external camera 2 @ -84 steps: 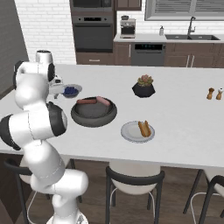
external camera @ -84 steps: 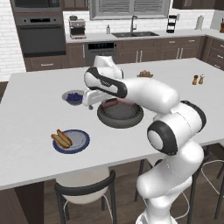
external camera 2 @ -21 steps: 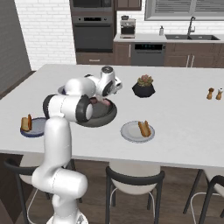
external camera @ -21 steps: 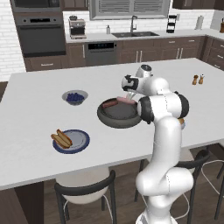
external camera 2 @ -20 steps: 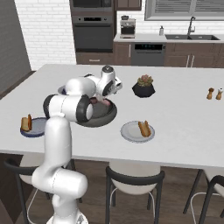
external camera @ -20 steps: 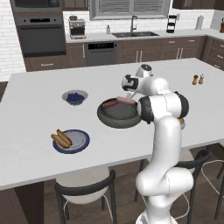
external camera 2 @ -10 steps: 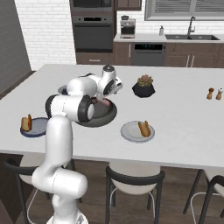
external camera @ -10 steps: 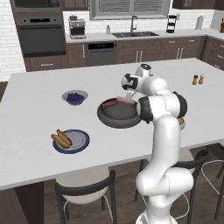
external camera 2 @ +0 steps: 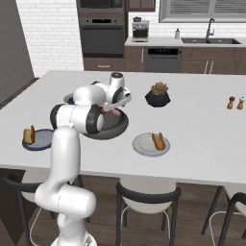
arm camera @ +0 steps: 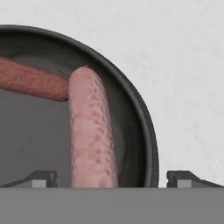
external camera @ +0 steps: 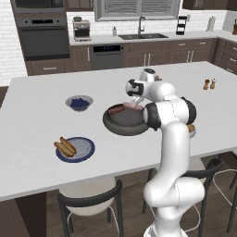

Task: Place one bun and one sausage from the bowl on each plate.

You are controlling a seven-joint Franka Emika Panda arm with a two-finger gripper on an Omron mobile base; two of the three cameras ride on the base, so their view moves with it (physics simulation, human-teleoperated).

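The desk (external camera: pixel 32 120) carried everything. The bowl (external camera: pixel 121 124) sat mid-desk w/ two sausages left in it: a pale sausage (arm camera: pixel 91 131) along the rim, a darker sausage (arm camera: pixel 30 79) touching its end. The blue-rimmed plate (external camera: pixel 88 150) already had a bun but no sausage, so I judged that one not done. The light grey plate (external camera 2: pixel 141 146) near the desk's front edge held just one piece, prob. the bun, so it lacked a sausage. My tool (arm camera: pixel 111 178) hung over the bowl rim, fingers wide apart, empty, straddling the pale sausage; grab and carry not yet done.
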